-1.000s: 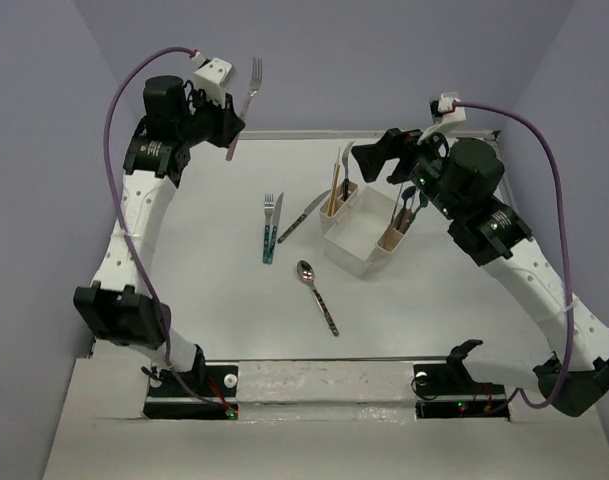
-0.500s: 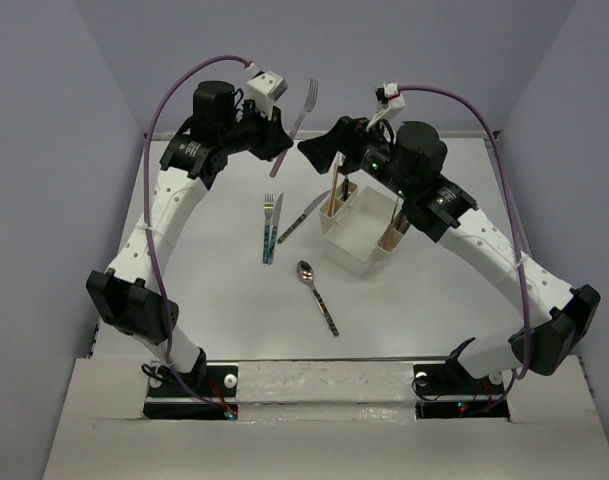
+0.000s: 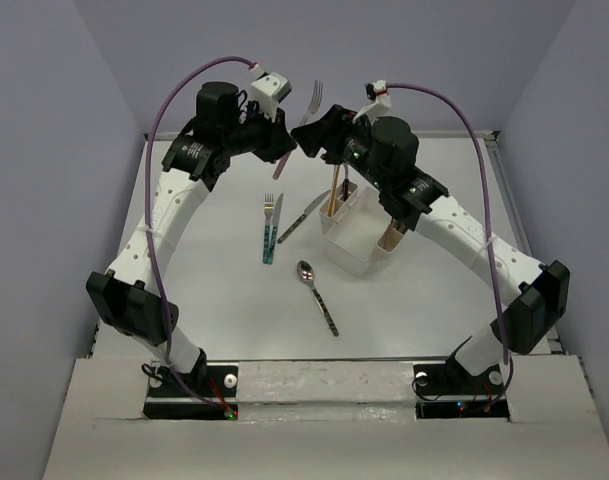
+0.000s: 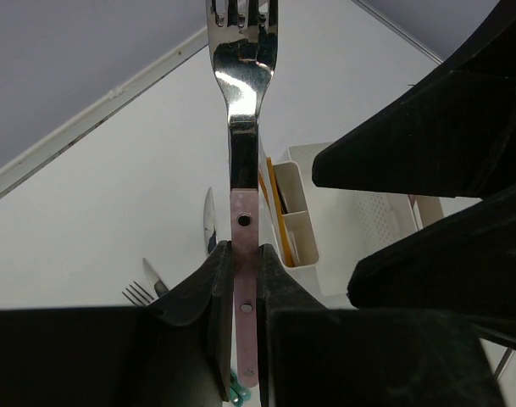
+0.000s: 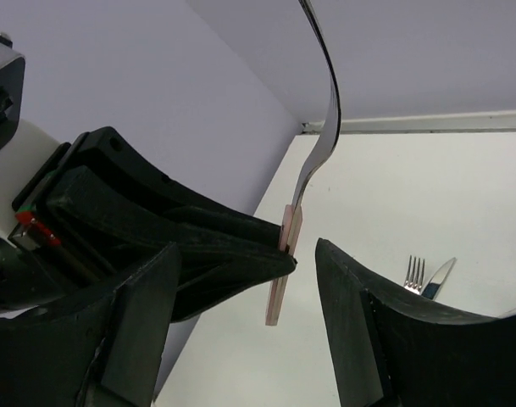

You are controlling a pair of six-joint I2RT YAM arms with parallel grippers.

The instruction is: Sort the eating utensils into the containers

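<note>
Here, high above the far side of the table (image 3: 214,300), my left gripper (image 3: 286,150) holds a fork (image 3: 312,100) upright in the air. Its tines point up and its pink handle down, with the long axis close to vertical and leaning a little to the right in the overhead view. The jaws are nearly together, clamped flat on the pink handle, as the left wrist view shows. My right gripper (image 3: 305,139) faces it from the right, jaws set wide just short of the handle. The right wrist view shows a gap on each side and no contact. The fork hangs just left of and above the white caddy (image 3: 352,262), whose far-left slot holds orange chopsticks (image 3: 334,195). A spoon (image 3: 317,293) lies on the table nearer my bases.
</note>
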